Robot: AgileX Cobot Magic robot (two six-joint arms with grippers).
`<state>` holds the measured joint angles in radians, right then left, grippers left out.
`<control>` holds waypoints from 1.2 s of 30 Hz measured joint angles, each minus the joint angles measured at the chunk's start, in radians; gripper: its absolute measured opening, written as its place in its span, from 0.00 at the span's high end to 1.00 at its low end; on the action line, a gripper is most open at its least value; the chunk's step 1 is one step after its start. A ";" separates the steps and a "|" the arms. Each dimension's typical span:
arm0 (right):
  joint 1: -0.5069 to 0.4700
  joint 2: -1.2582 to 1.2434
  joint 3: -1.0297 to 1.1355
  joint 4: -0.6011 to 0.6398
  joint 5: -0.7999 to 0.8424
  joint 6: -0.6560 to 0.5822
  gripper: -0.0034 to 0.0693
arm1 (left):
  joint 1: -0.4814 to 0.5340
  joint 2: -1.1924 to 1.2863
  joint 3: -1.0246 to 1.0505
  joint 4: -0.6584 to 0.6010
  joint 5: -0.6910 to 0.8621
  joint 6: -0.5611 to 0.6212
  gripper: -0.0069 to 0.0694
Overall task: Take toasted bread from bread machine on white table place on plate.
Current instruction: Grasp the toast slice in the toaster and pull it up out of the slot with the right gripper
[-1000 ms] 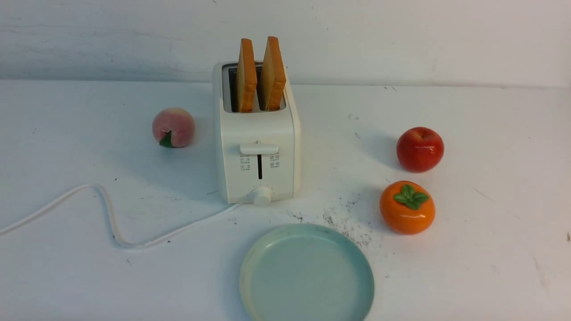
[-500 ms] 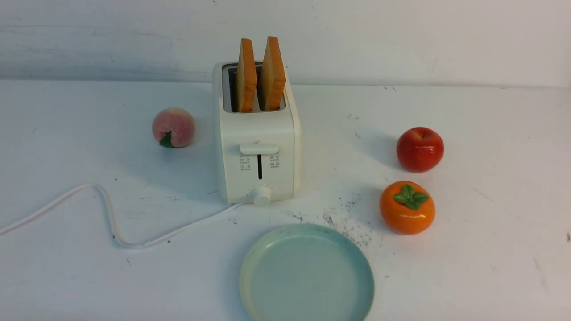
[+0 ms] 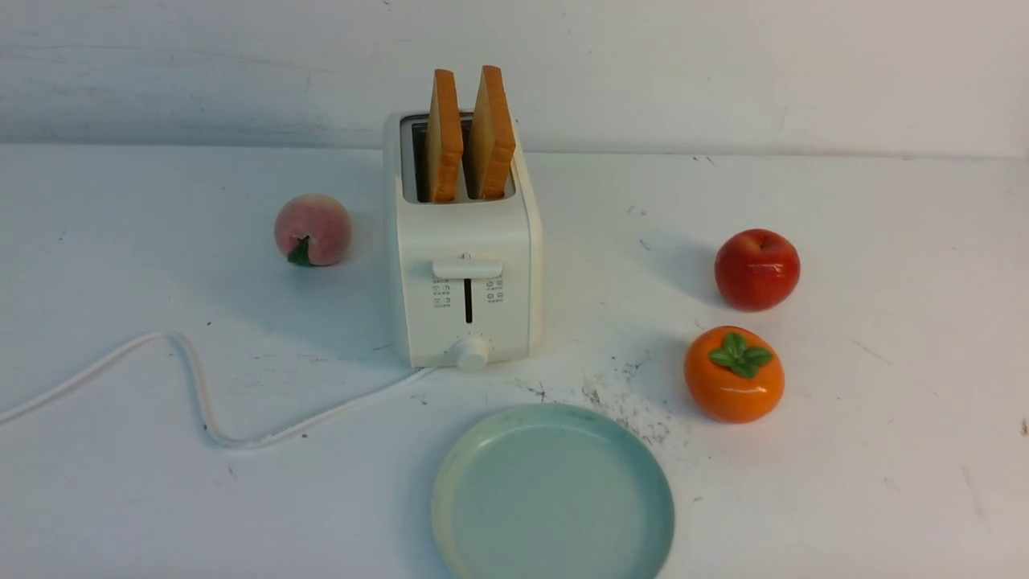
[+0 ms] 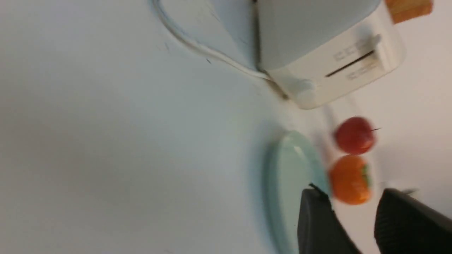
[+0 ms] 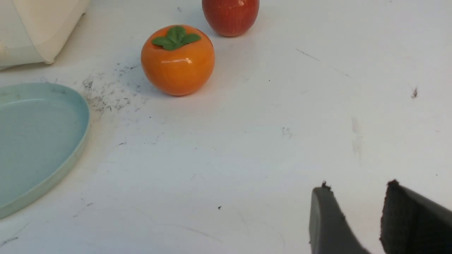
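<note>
Two slices of toasted bread (image 3: 444,137) (image 3: 492,133) stand upright in the slots of the bread machine (image 3: 466,273), which sits mid-way back on the white table (image 3: 884,450). The plate (image 3: 553,494) lies empty in front of it. Neither arm shows in the front view. In the blurred left wrist view my left gripper (image 4: 353,193) is open and holds nothing, with the plate (image 4: 286,176) and bread machine (image 4: 317,42) beyond it. My right gripper (image 5: 357,186) is open and empty above bare table, well away from the plate (image 5: 35,141).
A peach (image 3: 313,230) sits left of the bread machine. A red apple (image 3: 756,268) and an orange persimmon (image 3: 734,374) sit to its right. The white cord (image 3: 193,386) snakes across the table to the left. A wall runs along the back.
</note>
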<state>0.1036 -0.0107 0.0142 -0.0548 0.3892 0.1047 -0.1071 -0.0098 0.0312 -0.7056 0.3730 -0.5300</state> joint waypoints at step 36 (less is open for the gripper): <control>0.000 0.264 -0.374 0.442 -0.226 0.113 0.96 | 0.000 0.014 -0.337 -0.501 -0.403 0.368 0.73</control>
<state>0.1036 0.2537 -0.3596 0.3870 0.1632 0.2176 -0.1071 0.0040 -0.3055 -1.2068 -0.0305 -0.1624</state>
